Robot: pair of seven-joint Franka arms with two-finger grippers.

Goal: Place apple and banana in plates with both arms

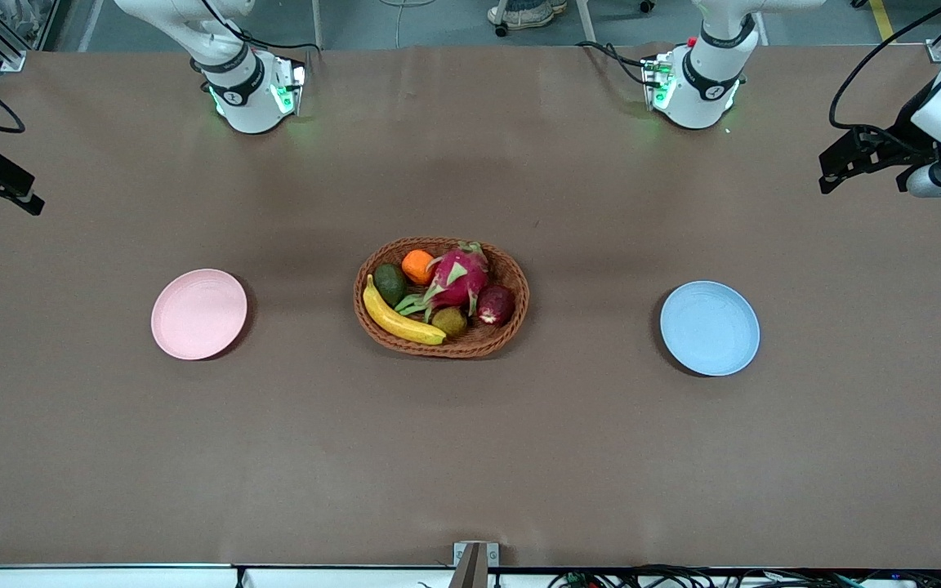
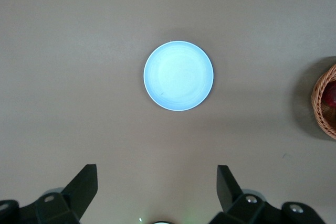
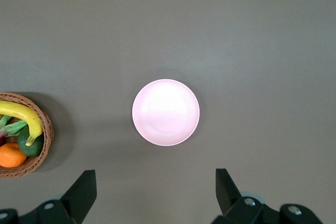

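1. Nearest the front camera among the table's things: light blue plate (image 1: 710,328), bare, toward the left arm's end of the brown table (image 1: 470,457); also centred in the left wrist view (image 2: 178,75).
2. Slightly farther back, toward the right arm's end: pale pink plate (image 1: 198,314), bare as well; centred in the right wrist view (image 3: 166,112).
3. Between the two plates, well apart from each: oval wicker basket (image 1: 441,346).
4. Inside the basket, along its nearer rim: banana (image 1: 399,318), yellow and curved, with kiwi (image 1: 449,321) just beside its tip.
5. Beside the kiwi, at the basket's end toward the left arm: apple (image 1: 496,305), dark red with a pale patch.
6. Farther in: dragon fruit (image 1: 457,277), avocado (image 1: 390,283), orange (image 1: 417,266).
7. Farthest back, raised above the table's ends: left gripper (image 2: 157,190), fingers spread wide, holding nothing; right gripper (image 3: 156,190), likewise spread wide and empty-handed. Both arms waiting.
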